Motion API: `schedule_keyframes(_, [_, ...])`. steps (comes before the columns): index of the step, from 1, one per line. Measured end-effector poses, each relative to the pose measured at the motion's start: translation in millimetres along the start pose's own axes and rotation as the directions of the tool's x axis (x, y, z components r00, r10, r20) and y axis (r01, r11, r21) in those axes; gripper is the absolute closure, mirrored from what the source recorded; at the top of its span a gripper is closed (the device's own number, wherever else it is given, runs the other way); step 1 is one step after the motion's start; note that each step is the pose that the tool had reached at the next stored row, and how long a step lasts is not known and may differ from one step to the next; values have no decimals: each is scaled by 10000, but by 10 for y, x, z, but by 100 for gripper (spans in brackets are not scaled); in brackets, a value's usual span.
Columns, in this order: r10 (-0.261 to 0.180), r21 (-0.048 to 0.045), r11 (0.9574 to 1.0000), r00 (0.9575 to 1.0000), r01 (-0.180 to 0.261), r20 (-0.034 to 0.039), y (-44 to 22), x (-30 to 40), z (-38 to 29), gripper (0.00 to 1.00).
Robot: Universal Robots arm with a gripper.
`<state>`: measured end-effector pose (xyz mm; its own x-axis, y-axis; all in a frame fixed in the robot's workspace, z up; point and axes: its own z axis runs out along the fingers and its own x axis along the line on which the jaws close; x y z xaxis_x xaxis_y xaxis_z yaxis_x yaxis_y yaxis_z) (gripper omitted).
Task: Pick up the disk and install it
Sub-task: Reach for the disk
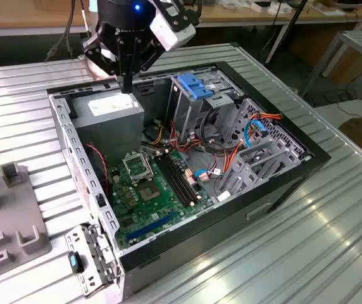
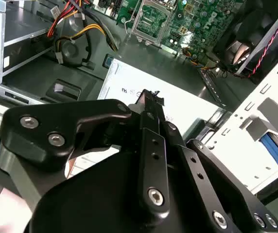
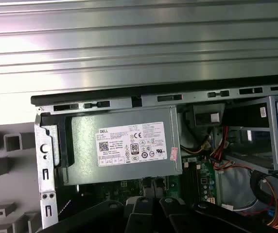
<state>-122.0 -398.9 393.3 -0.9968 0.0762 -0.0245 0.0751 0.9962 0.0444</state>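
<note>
One claw point(image 1: 128, 87) hangs pressed together, holding nothing.
It is just over the grey power supply point(image 1: 108, 114) in the open computer case point(image 1: 168, 247); the disk point(image 1: 192, 87), blue-railed, sits on the drive cage point(image 1: 190, 120), to the exterior view's right of the claw.

Workshop: opened computer case point(image 1: 67, 136), ribbed metal bench point(image 1: 333, 240)

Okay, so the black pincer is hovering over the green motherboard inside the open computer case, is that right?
Not quite. The black pincer hovers over the grey metal power supply box with the white label, not over the green motherboard. It is inside the open computer case, as you said. The exterior view shows this.
</note>
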Motion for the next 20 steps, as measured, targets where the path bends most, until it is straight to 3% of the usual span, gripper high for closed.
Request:
schedule_keyframes(14, [2,0,10000,10000,-2,0,-1,12,0,89])
schedule_keyframes(20, [1,1,10000,10000,-1,0,-11,146,-3,89])
